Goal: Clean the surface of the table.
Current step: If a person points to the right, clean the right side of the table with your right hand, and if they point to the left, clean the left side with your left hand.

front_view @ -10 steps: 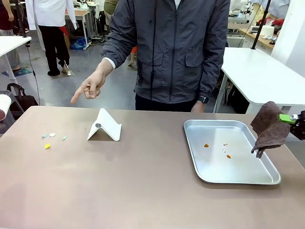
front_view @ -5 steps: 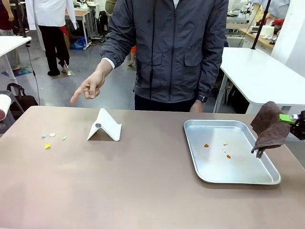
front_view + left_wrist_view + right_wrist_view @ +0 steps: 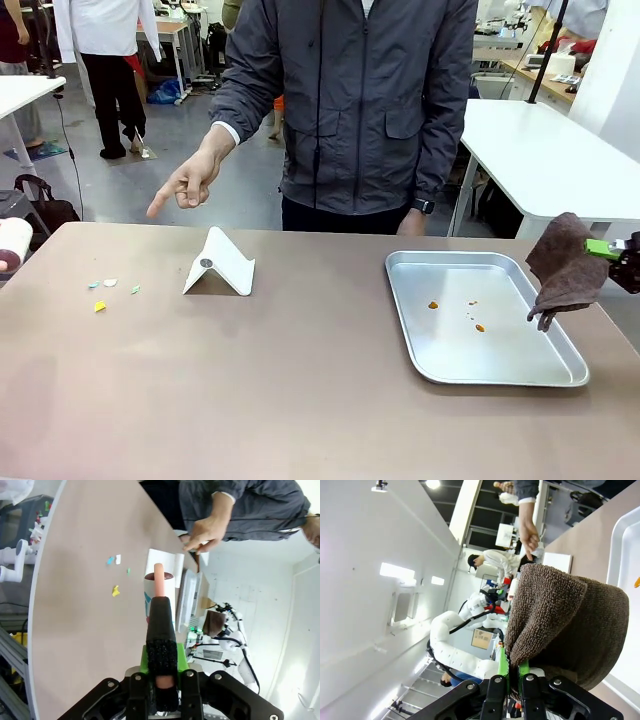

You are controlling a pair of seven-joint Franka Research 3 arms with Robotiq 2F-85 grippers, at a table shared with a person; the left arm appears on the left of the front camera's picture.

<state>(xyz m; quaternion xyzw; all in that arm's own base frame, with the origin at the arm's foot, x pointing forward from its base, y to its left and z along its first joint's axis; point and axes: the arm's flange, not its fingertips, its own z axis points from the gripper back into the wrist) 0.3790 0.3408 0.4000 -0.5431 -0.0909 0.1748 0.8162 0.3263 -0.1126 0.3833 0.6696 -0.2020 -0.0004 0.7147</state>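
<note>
The taupe-brown table point(image 3: 300, 390) carries a few small coloured scraps point(image 3: 100, 305) at its left. A person's hand point(image 3: 190, 180) points a finger down toward them. At the table's left edge is held a white lint roller point(image 3: 12, 242). In the left wrist view my left gripper point(image 3: 161, 677) is shut on the roller's pink handle point(image 3: 159, 575), above the table point(image 3: 85, 595) and near the scraps point(image 3: 115, 590). At the right, my right gripper point(image 3: 618, 250) is shut on a brown cloth point(image 3: 565, 265) that hangs over the tray's right rim. The right wrist view has the cloth point(image 3: 565, 615) pinched in my right gripper point(image 3: 512, 677).
A shallow silver tray point(image 3: 405, 300) with a few orange crumbs point(image 3: 433, 305) lies at the right. A folded white stand point(image 3: 222, 265) sits left of centre near the far edge. The person stands at the far side. A white table point(image 3: 540, 150) is behind right.
The lint roller at the left edge has come slightly farther into the front view. The right gripper, the cloth and the pointing hand have stayed put.
</note>
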